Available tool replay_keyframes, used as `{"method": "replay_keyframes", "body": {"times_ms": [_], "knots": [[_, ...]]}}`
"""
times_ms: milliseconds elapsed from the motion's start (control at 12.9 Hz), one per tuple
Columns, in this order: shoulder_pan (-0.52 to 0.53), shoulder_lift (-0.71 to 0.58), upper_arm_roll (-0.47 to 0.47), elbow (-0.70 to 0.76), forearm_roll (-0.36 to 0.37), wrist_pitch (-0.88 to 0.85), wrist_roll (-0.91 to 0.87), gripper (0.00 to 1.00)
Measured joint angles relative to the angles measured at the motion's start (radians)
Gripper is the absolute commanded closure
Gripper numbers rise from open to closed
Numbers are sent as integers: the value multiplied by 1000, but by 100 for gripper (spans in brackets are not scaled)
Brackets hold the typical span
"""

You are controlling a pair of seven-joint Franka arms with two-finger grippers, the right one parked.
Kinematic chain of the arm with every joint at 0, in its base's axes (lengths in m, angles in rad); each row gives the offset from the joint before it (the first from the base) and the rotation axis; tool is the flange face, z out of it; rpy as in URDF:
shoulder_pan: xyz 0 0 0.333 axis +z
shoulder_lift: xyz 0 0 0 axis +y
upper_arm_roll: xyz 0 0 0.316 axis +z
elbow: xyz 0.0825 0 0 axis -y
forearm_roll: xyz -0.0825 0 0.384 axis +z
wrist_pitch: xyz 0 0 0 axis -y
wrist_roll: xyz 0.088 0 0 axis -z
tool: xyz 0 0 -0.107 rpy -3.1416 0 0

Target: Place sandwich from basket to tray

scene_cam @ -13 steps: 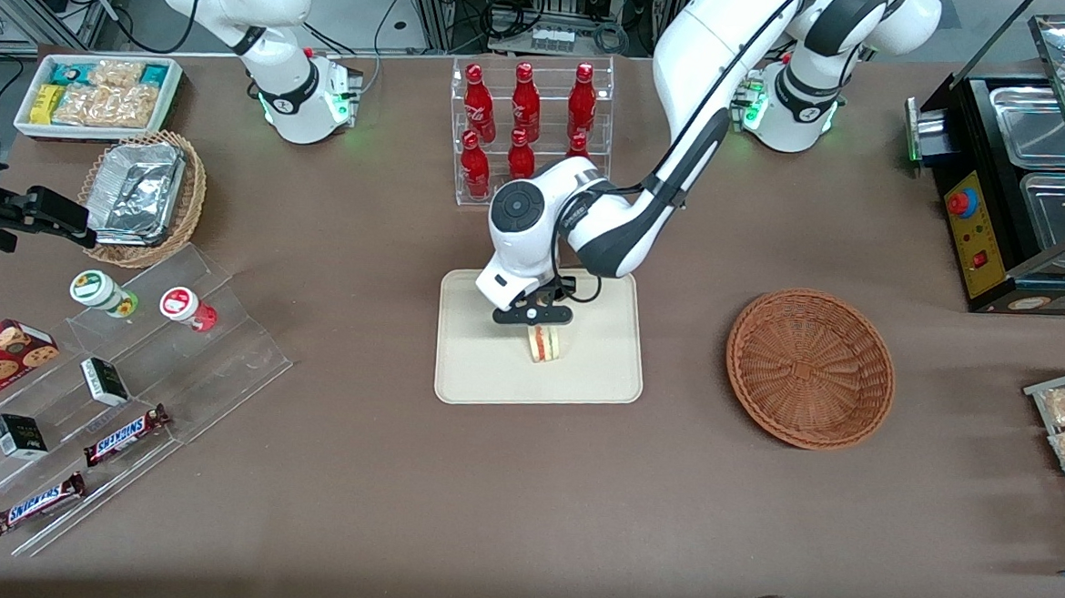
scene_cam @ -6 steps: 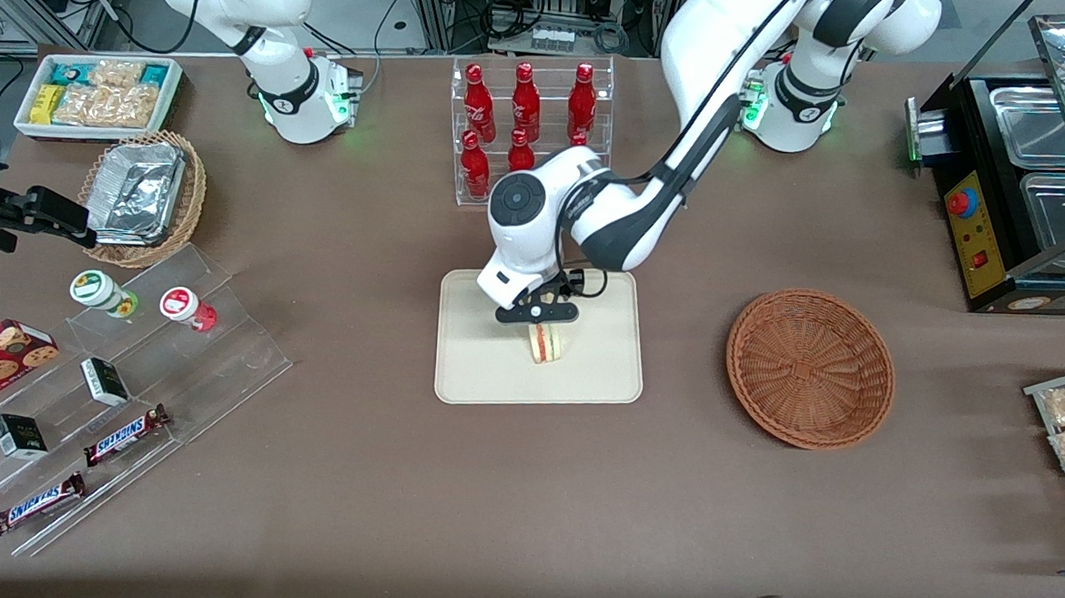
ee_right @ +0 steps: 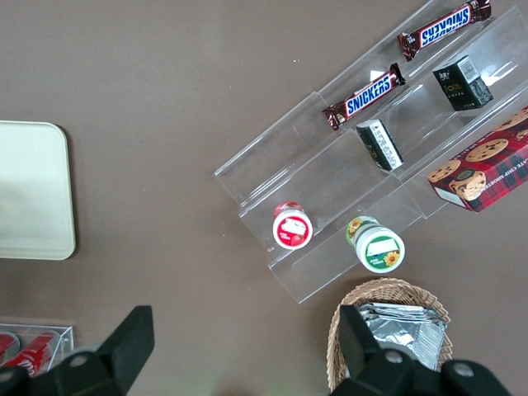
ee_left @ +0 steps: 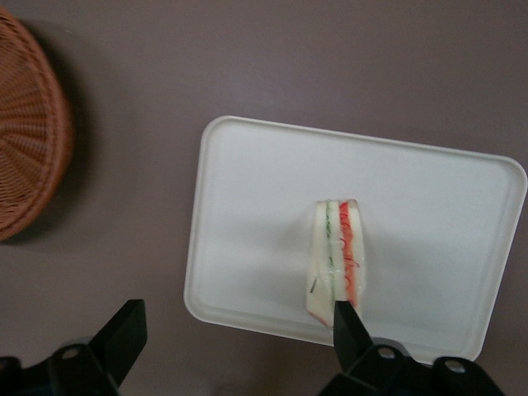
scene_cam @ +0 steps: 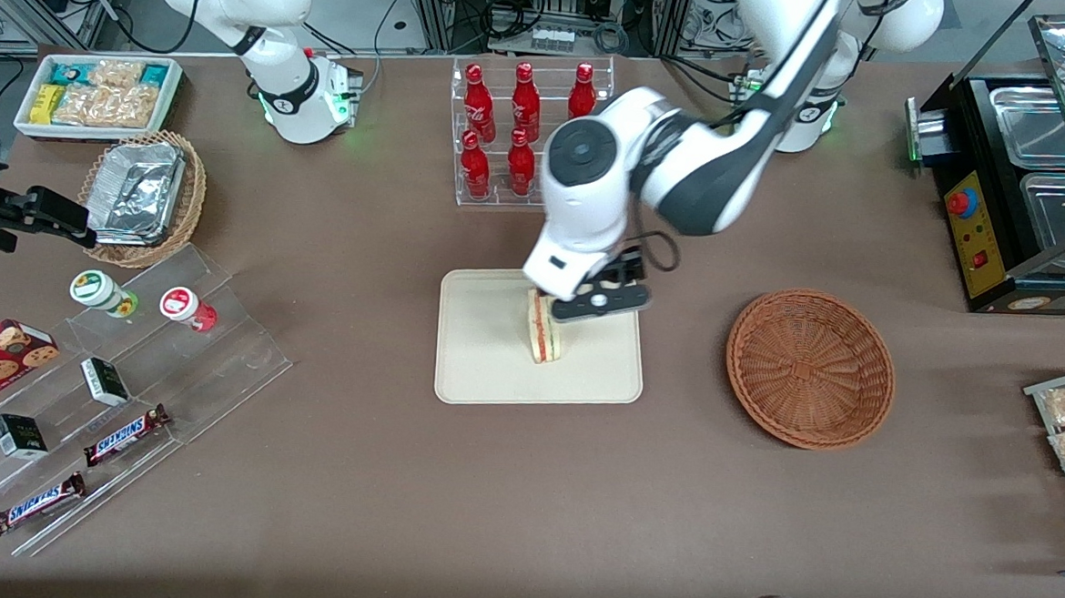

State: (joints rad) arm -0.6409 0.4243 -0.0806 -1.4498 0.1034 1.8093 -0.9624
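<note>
The sandwich point(scene_cam: 545, 329) point(ee_left: 337, 268) stands on its edge on the cream tray point(scene_cam: 483, 365) point(ee_left: 247, 206), red and green filling lines showing. My left gripper point(scene_cam: 601, 300) point(ee_left: 235, 330) hangs open above the tray, a little farther from the front camera than the sandwich and toward the basket. Nothing is between its fingers, and one fingertip point(ee_left: 346, 320) overlaps the sandwich's end in the wrist view. The reddish-brown woven basket point(scene_cam: 810, 368) point(ee_left: 29, 140) sits empty on the table toward the working arm's end.
A clear rack of red bottles point(scene_cam: 528, 130) stands farther from the camera than the tray. Toward the parked arm's end are a stepped acrylic display with snack bars point(scene_cam: 127, 378), a tan wicker basket with foil containers point(scene_cam: 146, 197) and a white bin point(scene_cam: 97, 94). A food warmer point(scene_cam: 1031, 179) stands at the working arm's end.
The left arm has lifted and swung toward the basket, taking the gripper off the sandwich. The sandwich stays standing on the tray in the same spot.
</note>
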Motion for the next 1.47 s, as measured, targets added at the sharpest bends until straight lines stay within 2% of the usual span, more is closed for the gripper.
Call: {"method": "replay_keyframes", "body": {"times_ms": [310, 1008, 1473], "knots": [[94, -93, 2, 19, -18, -118, 38, 0], [322, -242, 5, 36, -36, -387, 386, 0], [484, -359, 6, -4, -38, -471, 638, 0]]}}
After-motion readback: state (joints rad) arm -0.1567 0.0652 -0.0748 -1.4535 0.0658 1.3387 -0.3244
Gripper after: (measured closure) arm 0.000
